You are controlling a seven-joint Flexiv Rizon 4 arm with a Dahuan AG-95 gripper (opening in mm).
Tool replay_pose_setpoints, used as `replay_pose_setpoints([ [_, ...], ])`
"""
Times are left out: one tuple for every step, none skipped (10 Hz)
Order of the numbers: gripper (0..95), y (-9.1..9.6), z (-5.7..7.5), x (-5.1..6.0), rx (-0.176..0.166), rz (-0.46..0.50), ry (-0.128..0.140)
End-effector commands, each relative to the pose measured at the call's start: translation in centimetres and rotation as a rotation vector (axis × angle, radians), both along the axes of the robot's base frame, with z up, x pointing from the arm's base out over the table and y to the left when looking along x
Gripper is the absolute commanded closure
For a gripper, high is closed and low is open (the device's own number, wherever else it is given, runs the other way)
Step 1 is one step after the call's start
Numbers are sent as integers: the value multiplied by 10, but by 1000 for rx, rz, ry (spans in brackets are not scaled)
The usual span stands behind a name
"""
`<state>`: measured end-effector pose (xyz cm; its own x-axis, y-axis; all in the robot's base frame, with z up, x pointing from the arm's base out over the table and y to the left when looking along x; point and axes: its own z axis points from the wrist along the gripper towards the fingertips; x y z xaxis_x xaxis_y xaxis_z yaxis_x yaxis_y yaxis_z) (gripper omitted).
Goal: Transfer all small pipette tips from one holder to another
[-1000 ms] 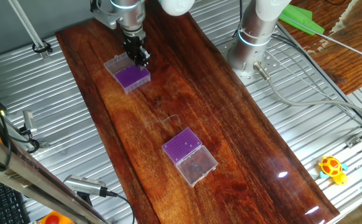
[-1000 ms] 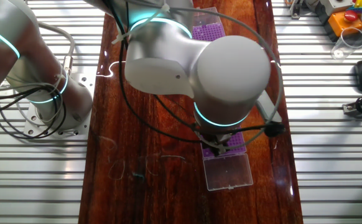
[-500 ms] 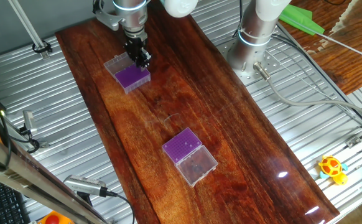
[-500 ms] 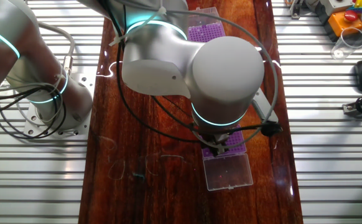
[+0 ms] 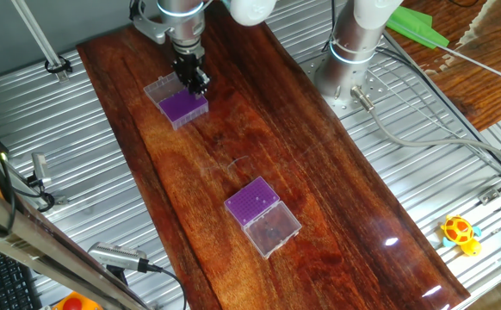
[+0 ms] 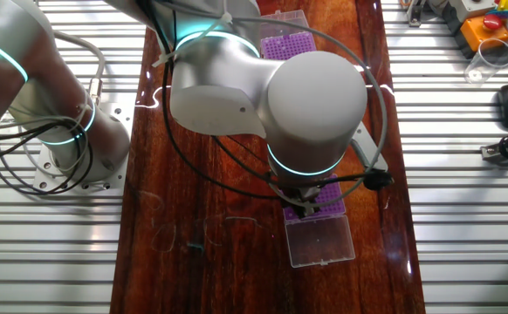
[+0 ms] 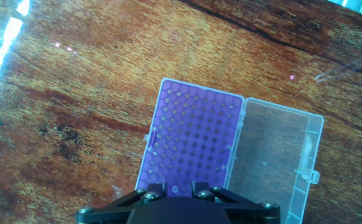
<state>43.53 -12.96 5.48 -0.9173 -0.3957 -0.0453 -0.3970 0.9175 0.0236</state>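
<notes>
Gripper (image 5: 195, 79) sits low over the far pipette tip holder (image 5: 184, 107), black fingers pointing down at the edge of its purple rack. In the hand view we see the gripper (image 7: 180, 190) at the bottom of the frame with two short fingers a narrow gap apart, right above the near end of the holder (image 7: 190, 140); we cannot tell whether they pinch a tip or merely stand nearly closed. In the other fixed view the large grey wrist hides most of the gripper (image 6: 304, 204), which shows only as a dark stub at the rack's edge.

We note the holder under the hand lies open: purple perforated rack on one side, clear hinged lid (image 7: 274, 155) flat on the wood beside it. Some holes at the rack's far end show pale tip tops; the rest look dark, though the detail is too fine to count.

Second holder (image 5: 262, 215) stands well apart, further down the wooden table (image 5: 337, 189), also open with its purple rack and clear lid side by side. In the other fixed view it appears partly behind the arm at the top (image 6: 289, 44).

Around the board we record ribbed metal surface (image 5: 78, 172), the arm's base (image 5: 349, 56) with cables, and a small yellow toy (image 5: 460, 232) at the lower right edge
</notes>
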Motion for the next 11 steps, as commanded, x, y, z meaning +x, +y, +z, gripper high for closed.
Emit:
replay_pose_setpoints([
  [760,1,-1,0,-2,-2,-1],
  [760,2,-2,0,-3,-3,-2],
  [950,4,-2,1,-4,-7,-3],
  [950,4,-3,1,-4,-6,-5],
  [950,4,-3,1,-6,-4,-6],
  [950,4,-3,1,-6,-3,-5],
  [950,3,0,1,-6,-2,-3],
  [950,3,3,1,-6,-2,1],
  [950,2,11,1,-6,-3,7],
  [950,2,16,1,-6,-4,9],
  [950,2,28,1,-4,-8,13],
])
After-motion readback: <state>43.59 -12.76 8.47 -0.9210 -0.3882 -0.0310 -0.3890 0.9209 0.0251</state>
